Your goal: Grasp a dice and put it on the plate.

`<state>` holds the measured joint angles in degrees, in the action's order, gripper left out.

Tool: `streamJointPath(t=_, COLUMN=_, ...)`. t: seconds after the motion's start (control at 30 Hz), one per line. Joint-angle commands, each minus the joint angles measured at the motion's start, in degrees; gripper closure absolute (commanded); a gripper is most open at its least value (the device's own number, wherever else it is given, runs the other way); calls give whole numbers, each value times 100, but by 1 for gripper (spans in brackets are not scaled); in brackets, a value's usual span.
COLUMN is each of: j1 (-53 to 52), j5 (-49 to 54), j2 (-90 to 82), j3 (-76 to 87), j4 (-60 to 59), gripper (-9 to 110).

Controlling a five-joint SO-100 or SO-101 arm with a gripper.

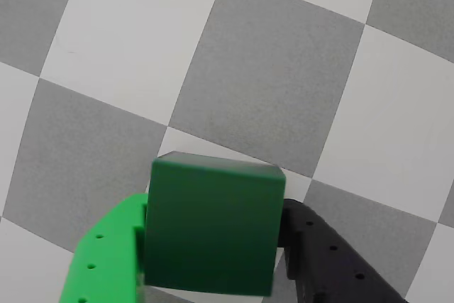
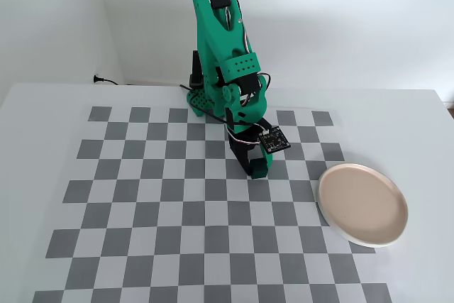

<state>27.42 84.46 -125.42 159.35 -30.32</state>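
Dice (image 1: 211,228) fills the near wrist view, clamped on opposite flat faces between the gripper's (image 1: 213,260) bright green and black fingers, above the checkerboard (image 1: 269,69). Looks rigid, light, smooth-sided; a flat-face hold seems right. Plate (image 2: 362,204) sits empty, well right in the fixed view.

Gripper (image 2: 257,171) low over checkerboard (image 2: 142,196), plate (image 2: 362,204) well apart
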Motion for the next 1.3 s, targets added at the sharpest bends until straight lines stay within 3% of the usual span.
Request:
streamJointPath(t=0.0, j1=79, j5=-18, j2=-141, j3=-229, j4=-35, gripper=95)
streamJointPath(t=0.17, j1=123, j5=-35, j2=-290, j3=-229, j4=-167, gripper=106)
streamJointPath(t=0.67, j1=650, j5=26, j2=-3472, j3=-853, j4=-2892, gripper=106)
streamJointPath(t=1.27, j1=1125, j5=-299, j2=-1890, j3=-2979, j4=-3261, gripper=106)
